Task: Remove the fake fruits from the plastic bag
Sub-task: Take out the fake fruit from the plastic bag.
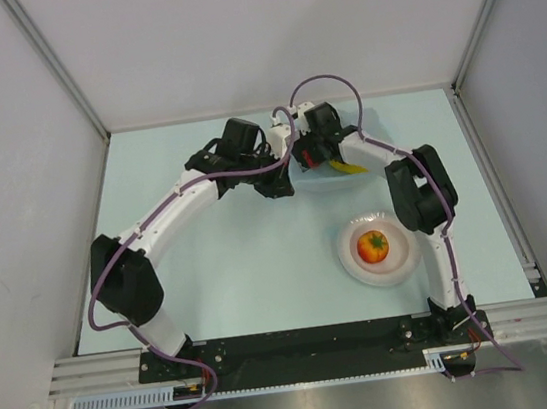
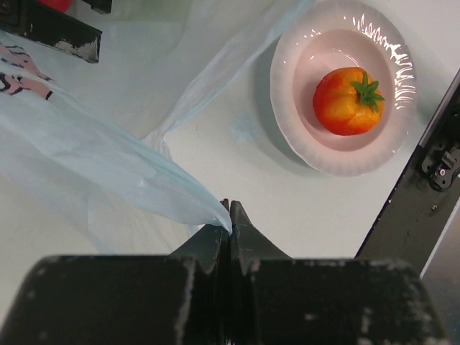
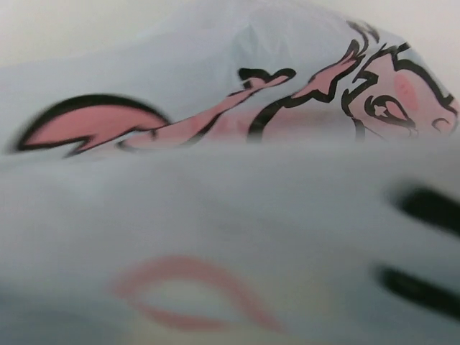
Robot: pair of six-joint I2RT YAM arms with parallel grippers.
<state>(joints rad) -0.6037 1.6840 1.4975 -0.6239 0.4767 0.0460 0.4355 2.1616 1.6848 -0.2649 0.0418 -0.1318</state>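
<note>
The light-blue plastic bag (image 2: pixel 108 169) lies at the far middle of the table, and my left gripper (image 2: pixel 230 213) is shut on a pinch of its film. From above, the left gripper (image 1: pixel 277 181) is at the bag's (image 1: pixel 323 178) left edge. The right gripper (image 1: pixel 314 151) is down at the bag's far side, with a yellow banana (image 1: pixel 350 167) poking out next to it. The bag's pink-and-black print (image 3: pixel 215 115) fills the right wrist view and hides that gripper's fingers. One orange-red fruit (image 1: pixel 372 246) with a green stem lies on the white plate (image 1: pixel 405 263).
The plate (image 2: pixel 287 108) stands close to the right arm's lower link (image 1: pixel 447 252). In the left wrist view a dark part of the right gripper (image 2: pixel 50 29) shows at the top left, with a bit of red (image 2: pixel 57 3) beside it. Grey walls close in the table.
</note>
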